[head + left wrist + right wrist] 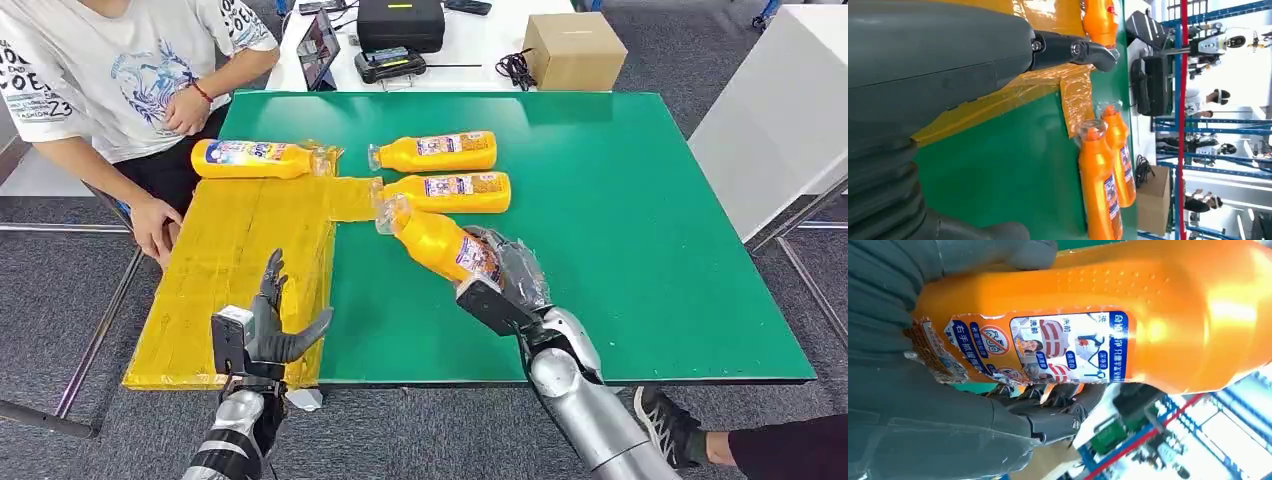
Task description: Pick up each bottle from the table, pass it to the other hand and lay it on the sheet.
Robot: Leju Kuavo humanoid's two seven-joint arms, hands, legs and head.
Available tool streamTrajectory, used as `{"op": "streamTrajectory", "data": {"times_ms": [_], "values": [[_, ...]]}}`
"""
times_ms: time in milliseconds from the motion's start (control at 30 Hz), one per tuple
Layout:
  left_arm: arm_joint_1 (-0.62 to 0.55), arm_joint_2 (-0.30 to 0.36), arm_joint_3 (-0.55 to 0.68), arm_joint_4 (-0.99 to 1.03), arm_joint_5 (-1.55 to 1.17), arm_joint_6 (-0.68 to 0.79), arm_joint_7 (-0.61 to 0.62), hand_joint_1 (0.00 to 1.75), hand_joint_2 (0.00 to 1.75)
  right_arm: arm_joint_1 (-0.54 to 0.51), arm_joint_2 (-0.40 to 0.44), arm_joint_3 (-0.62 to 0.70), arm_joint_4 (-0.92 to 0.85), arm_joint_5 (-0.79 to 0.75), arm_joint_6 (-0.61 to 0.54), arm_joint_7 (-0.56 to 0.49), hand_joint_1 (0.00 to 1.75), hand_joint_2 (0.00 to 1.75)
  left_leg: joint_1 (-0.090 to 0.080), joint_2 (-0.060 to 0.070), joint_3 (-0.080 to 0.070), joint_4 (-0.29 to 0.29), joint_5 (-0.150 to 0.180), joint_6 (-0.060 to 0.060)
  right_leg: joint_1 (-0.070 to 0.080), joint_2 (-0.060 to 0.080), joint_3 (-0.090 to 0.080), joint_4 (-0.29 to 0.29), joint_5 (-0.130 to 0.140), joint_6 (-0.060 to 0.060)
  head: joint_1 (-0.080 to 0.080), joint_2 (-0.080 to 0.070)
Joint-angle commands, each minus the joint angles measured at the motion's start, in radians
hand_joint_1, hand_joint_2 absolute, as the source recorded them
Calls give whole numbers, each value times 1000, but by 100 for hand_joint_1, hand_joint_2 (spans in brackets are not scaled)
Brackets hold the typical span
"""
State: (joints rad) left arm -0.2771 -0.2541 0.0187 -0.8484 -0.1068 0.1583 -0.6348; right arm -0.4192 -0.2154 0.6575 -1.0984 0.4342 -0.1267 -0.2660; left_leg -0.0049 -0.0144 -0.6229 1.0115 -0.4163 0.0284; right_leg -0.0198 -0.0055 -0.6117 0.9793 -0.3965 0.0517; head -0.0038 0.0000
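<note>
Orange bottles (440, 245) (blue-labelled), yellow sheet (235, 280), green table (620, 230).

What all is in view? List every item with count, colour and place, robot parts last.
Bottles: four, orange. One on the sheet's far end; two lying on the table; one held in the right hand.
Sheet: one, yellow, table's left side.
Table: one, green.
Cardboard box: one, brown, white desk behind.
Black case: one, same desk.
Tablet: one, dark, same desk.
Person: one, white shirt, seated far left.
Left hand: grey, fingers apart, over the sheet.
Right hand: grey, gripping a bottle.
</note>
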Motion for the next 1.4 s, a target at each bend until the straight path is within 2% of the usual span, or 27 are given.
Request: {"op": "streamTrajectory", "data": {"times_ms": [33,167,333,467,600,700,967,1400], "values": [[23,-7,-39,-59,-2,-23,25,0,175,169,263,-375,-242,10,-105,-146,175,175,0,1,2,0,-1,-1,0,1,2,0,-1,-2,0,0],[43,-9,-72,-107,58,-94,65,0,175,209,281,-412,-293,-9,-126,-179,175,175,0,1,5,1,-3,-2,0,1,5,0,-3,-3,0,0],[74,4,-133,-202,289,-316,183,0,175,263,294,-443,-300,-7,-142,-231,175,175,0,1,5,1,-3,-2,0,0,5,0,-3,-3,1,0],[88,16,-217,-245,384,-423,242,0,175,317,329,-407,-257,9,-123,-290,175,175,0,1,6,0,-3,-2,0,0,6,-1,-3,-3,1,0],[92,24,-316,-258,453,-491,286,0,175,343,402,-330,-138,16,-127,-347,175,175,-1,2,3,-1,-1,-1,-1,1,2,-1,-1,-2,1,0],[87,28,-352,-258,450,-482,285,0,175,339,435,-287,-62,14,-133,-374,175,175,0,4,7,-1,-3,-3,0,3,6,-2,-2,-3,1,0],[69,30,-378,-233,428,-448,283,0,175,287,496,-158,53,44,-142,-381,175,175,0,4,3,-1,-1,-1,-1,3,2,-1,-1,-2,1,0],[65,31,-391,-215,416,-440,282,0,175,247,498,-88,115,19,-117,-372,175,175,1,3,5,-1,-2,-2,0,2,4,-1,-2,-3,1,0]]}}
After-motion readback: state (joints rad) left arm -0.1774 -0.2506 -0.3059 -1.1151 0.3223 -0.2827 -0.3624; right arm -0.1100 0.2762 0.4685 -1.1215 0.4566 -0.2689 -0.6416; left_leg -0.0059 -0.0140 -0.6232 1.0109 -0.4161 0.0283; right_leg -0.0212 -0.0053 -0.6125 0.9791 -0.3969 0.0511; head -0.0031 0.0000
